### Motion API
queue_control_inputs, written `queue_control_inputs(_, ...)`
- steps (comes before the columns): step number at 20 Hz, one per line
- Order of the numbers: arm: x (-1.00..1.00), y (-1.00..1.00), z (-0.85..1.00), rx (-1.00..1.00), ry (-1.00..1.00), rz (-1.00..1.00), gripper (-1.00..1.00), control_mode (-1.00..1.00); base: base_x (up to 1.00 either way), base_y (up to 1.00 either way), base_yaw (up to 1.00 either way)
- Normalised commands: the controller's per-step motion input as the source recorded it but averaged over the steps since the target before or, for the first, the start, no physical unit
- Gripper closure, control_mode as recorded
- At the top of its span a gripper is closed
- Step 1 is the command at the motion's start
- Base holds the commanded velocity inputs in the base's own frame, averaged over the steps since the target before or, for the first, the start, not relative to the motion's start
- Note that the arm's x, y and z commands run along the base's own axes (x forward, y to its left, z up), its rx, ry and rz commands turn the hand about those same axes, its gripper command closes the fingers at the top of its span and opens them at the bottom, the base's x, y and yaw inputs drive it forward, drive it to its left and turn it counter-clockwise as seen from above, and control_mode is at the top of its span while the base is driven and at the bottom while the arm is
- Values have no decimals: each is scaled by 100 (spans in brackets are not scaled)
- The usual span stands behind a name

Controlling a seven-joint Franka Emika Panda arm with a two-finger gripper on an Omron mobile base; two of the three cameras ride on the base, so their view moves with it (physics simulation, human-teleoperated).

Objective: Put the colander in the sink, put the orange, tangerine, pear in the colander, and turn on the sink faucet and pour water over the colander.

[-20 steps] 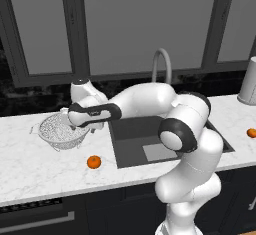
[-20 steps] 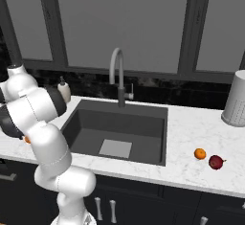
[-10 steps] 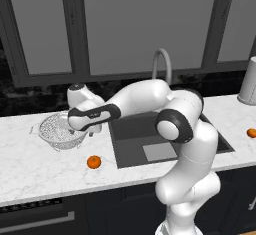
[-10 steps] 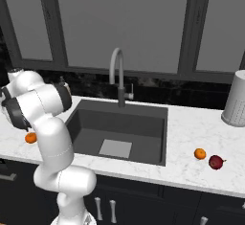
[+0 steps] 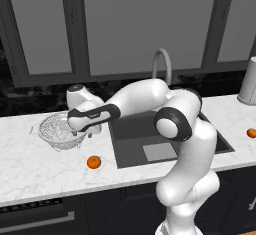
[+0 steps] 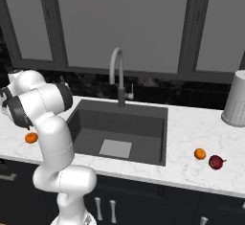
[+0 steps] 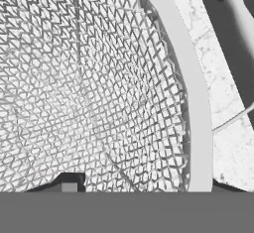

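One step in, none finished: you're on the first, getting the colander into the sink point(image 5: 165, 139). The sink is bare and sits right of your work, with the sink faucet point(image 5: 162, 66) behind it.

The colander point(image 5: 59, 131) sits on the marble counter point(image 5: 35, 174) left of the basin, upright, well clear of the sink edge. Your gripper point(image 5: 82, 129) is down at its right rim; in the hand view the white rim band point(image 7: 191, 108) runs straight toward the fingertips point(image 7: 67, 183), one tip inside the mesh, the other outside. I can't tell from the frames whether the jaws have pinched the rim or stand open around it.

Next move, as I judge it: confirm the pinch on the rim, lift straight, carry right, lower into the basin. A one-sided rim grip will likely let it tilt.

Fruit is untouched: one orange fruit point(image 5: 93, 162) in front of the colander, another point(image 6: 200, 153) plus the pear point(image 6: 216, 162) right of the sink.
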Motion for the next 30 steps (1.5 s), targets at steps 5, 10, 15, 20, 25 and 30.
queue_control_inputs(5,0,0,0,0,2,0,100,-100,0,0,0)
queue_control_inputs(10,-2,-2,0,0,0,0,100,-100,0,0,0)
queue_control_inputs(15,-25,-39,18,4,-6,0,100,-100,0,0,0)
queue_control_inputs(20,-38,-41,47,13,-24,-4,100,-100,0,0,0)
queue_control_inputs(25,-47,-53,35,20,-8,-9,100,-100,0,0,0)
queue_control_inputs(30,-61,-91,42,11,0,-3,100,-100,0,0,0)
